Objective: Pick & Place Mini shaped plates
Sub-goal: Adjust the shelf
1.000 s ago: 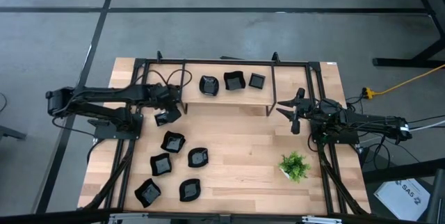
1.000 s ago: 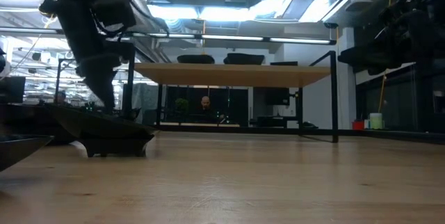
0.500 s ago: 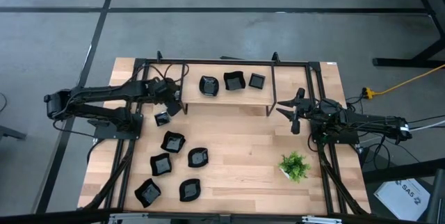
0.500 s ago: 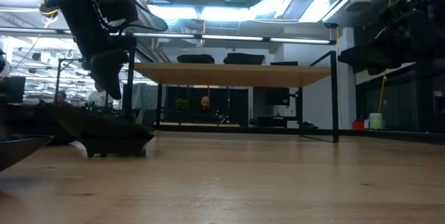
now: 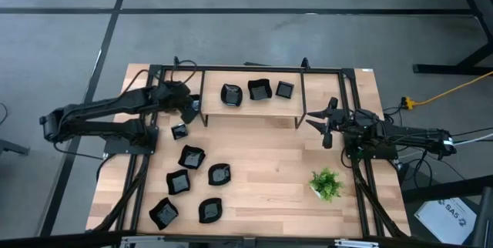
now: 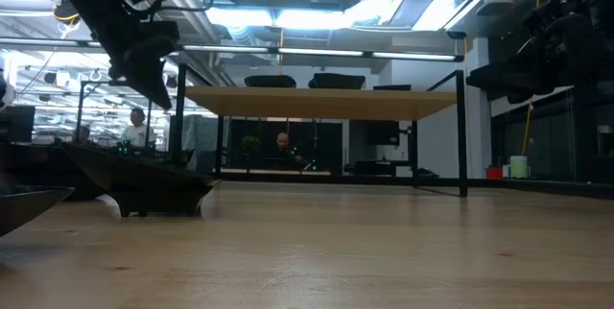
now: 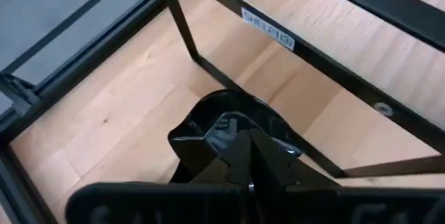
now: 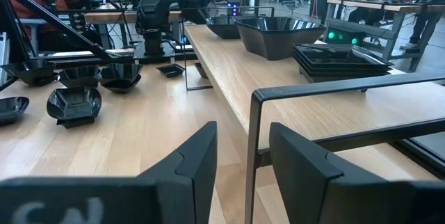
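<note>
Glossy black mini shaped plates lie in two groups on the light wooden table (image 5: 262,152): three on the raised wooden shelf (image 5: 254,109), seven on the left half below it. Left hand (image 5: 187,112) hovers at the shelf's left end above one small black dish (image 5: 179,131), fingers pressed together, empty. Right hand (image 5: 326,125) waits near the shelf's right post, fingers apart, beside a green potted plant (image 5: 326,183).

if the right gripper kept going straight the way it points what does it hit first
Probably the black frame post of the raised shelf, which stands right ahead of the right gripper, though depth is hard to judge.
</note>
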